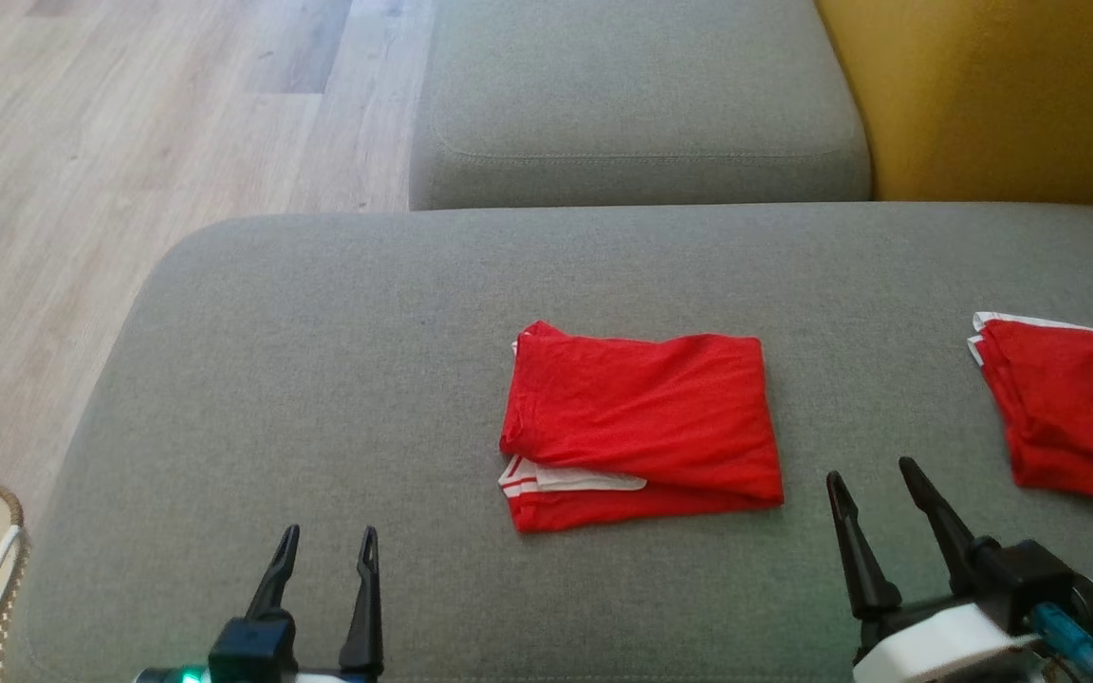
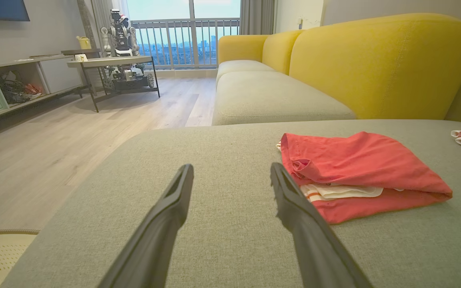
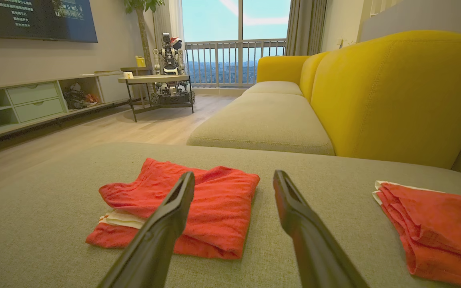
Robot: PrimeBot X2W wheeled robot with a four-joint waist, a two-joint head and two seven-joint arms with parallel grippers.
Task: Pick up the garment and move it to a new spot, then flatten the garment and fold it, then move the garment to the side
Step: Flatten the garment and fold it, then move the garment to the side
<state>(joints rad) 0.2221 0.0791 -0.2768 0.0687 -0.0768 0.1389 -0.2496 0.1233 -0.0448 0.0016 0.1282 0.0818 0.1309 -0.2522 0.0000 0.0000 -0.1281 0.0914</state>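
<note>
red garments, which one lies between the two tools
The folded garment in the middle, with white striped trim at its near-left corner; the other garment lies right of the right tool.

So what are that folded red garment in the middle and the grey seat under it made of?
Folded red garment: looks like a thin, matte knit, perhaps cotton jersey; it creases softly and has no sheen. Grey seat cushion: coarse woven upholstery fabric, matte; a flecked weave grain shows up close.
</note>
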